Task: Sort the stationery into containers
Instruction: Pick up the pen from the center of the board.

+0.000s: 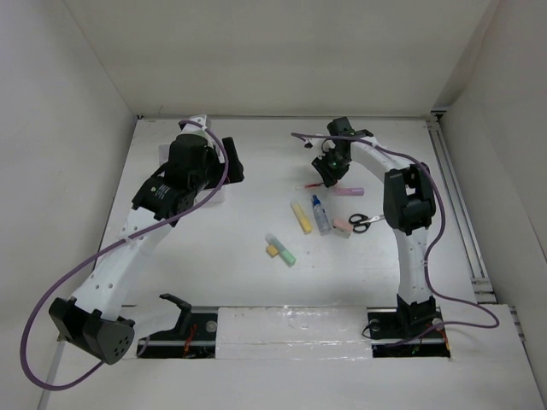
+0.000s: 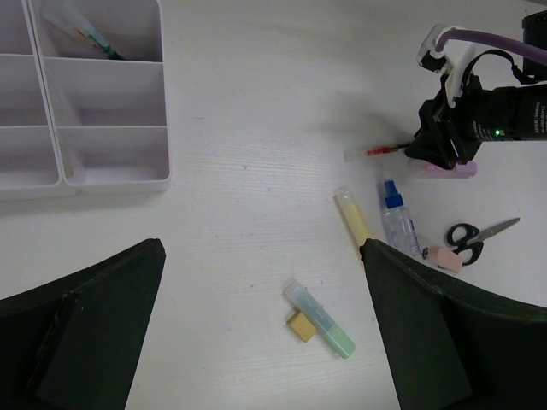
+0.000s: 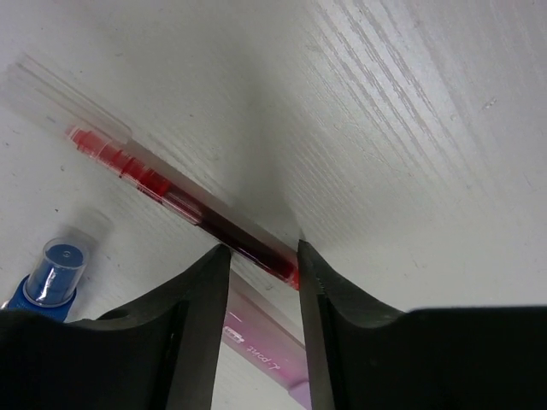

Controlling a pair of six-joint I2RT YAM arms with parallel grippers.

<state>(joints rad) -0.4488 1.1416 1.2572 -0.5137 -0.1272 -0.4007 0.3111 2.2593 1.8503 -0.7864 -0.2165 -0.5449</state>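
Right gripper (image 3: 261, 256) — fingers drawn to a narrow gap, both tips still closing around the red pen (image 3: 162, 184). The pen lies on the table (image 3: 410, 128) and runs ahead and left of the fingertips. The pink highlighter (image 3: 256, 342) is just behind the pen, between the fingers; the blue-capped bottle (image 3: 53, 266) is to their left. Left gripper (image 2: 261, 252) — spread wide, holding nothing, with the white organiser tray (image 2: 111, 181) ahead and to its left.
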